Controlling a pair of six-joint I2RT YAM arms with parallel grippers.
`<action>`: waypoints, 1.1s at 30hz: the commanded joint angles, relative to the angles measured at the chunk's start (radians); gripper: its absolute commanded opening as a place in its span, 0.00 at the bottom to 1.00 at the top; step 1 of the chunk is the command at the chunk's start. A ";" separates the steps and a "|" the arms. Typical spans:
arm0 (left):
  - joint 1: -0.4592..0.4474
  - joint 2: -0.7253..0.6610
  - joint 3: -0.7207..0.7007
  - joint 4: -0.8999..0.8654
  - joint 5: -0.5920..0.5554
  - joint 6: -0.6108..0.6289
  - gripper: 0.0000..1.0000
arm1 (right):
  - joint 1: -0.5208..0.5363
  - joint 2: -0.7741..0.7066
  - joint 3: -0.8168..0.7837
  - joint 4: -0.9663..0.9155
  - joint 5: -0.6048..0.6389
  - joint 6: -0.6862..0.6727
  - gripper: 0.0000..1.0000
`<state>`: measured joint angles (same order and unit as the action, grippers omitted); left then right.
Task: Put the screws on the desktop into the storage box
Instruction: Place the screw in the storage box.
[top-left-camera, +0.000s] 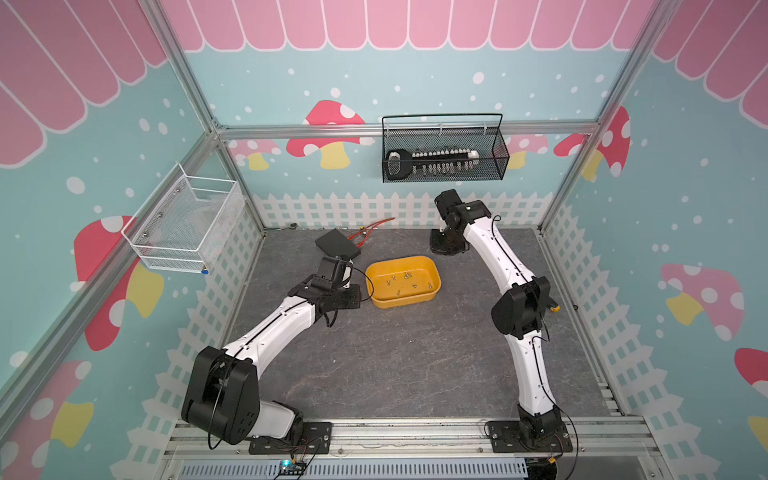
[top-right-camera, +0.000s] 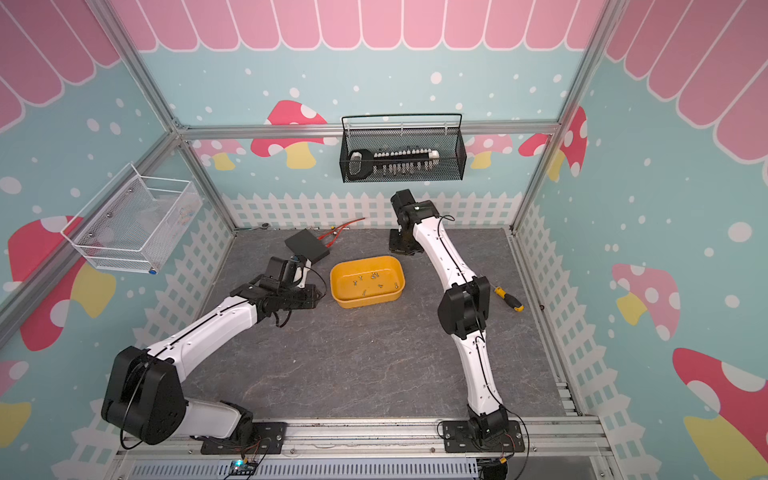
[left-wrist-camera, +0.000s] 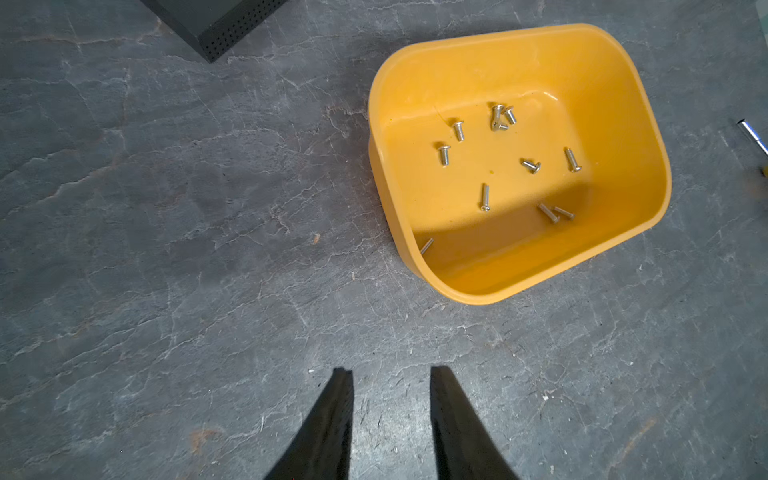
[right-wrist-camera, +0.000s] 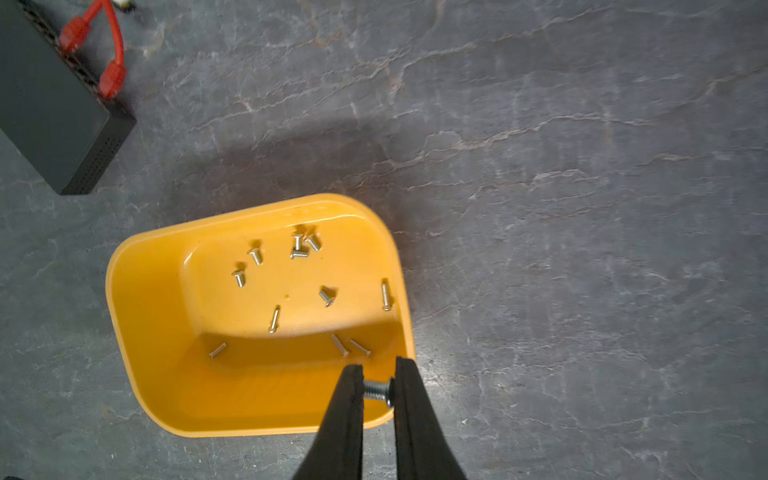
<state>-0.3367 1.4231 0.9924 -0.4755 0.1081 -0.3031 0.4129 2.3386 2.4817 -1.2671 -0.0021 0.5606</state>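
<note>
Screws (left-wrist-camera: 531, 166): I count eleven lying loose on the floor of the storage box (left-wrist-camera: 615, 124). Three are bunched near one wall and a pair lies in the shaded end. One sits alone in a shaded corner, and the rest are scattered singly.

One more screw (right-wrist-camera: 377, 390) is pinched crosswise between the fingertips of the right gripper (right-wrist-camera: 377, 368), with its head against one finger. The jaws are drawn close, with only the screw's length between them. In the right wrist view the tips overlap the box's rim at one corner. How high they sit above it I cannot tell.

The storage box (top-left-camera: 415, 300) stands upright on the desktop (top-left-camera: 395, 365), roughly mid-table between the two arms in both top views.

Left gripper (left-wrist-camera: 391, 370): fingers apart, nothing between them, and bare desktop (left-wrist-camera: 166, 208) shows through the gap. It is beside the box, clear of the rim.

Around the box:
- A flat black box (top-left-camera: 334, 243) lies toward the back, near but not touching the storage box, with a red cable (right-wrist-camera: 116, 54) at its edge.
- A screwdriver (top-right-camera: 509, 298) with a yellow and black handle lies on the desktop past the right arm.
- On the back wall, a black wire basket (top-left-camera: 494, 166) holds a socket rail (top-left-camera: 440, 160).
- On the left wall hangs a white mesh basket (top-left-camera: 187, 224).
</note>
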 joint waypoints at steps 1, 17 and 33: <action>0.008 -0.003 -0.014 0.017 -0.012 0.001 0.35 | 0.038 0.030 0.018 -0.046 0.004 -0.004 0.15; 0.018 -0.007 -0.015 0.017 -0.010 0.001 0.35 | 0.107 0.197 -0.011 -0.045 0.066 -0.024 0.16; 0.028 -0.016 -0.014 0.018 -0.012 0.002 0.35 | 0.093 0.254 0.055 -0.045 0.058 -0.036 0.33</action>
<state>-0.3145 1.4231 0.9897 -0.4728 0.1055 -0.3027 0.5095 2.6011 2.5149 -1.2934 0.0517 0.5285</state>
